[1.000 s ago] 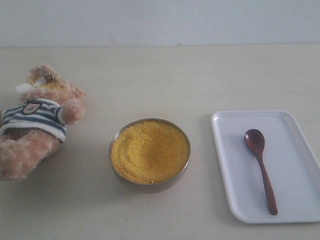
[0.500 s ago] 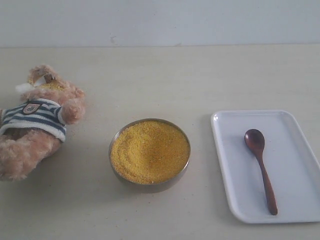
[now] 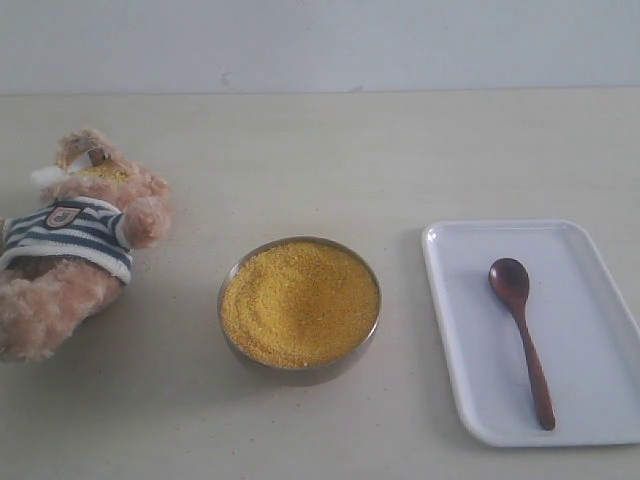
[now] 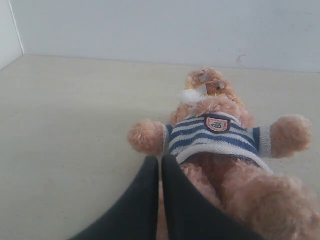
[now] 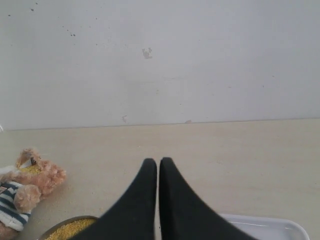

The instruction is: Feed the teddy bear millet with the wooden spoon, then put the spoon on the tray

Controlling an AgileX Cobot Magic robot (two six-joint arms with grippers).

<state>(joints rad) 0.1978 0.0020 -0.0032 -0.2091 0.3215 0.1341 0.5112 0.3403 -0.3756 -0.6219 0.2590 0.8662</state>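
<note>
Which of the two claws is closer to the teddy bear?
Left. The left gripper is right by the bear's legs; the right gripper is over by the bowl and tray, well away from it.

From my station I see a round metal bowl [image 3: 300, 376] standing on the beige tabletop [image 3: 300, 150]. Behind the bowl, past the table's far edge, a pale wall [image 3: 420, 40] carries a small dark scuff [image 3: 227, 76].

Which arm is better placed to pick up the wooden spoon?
Right, probably. The wooden spoon lies on the tray at the right of the exterior view, and the right pincer, shut, sees that tray's rim. The left pincer, shut, hangs by the teddy bear, beyond the millet.
</note>
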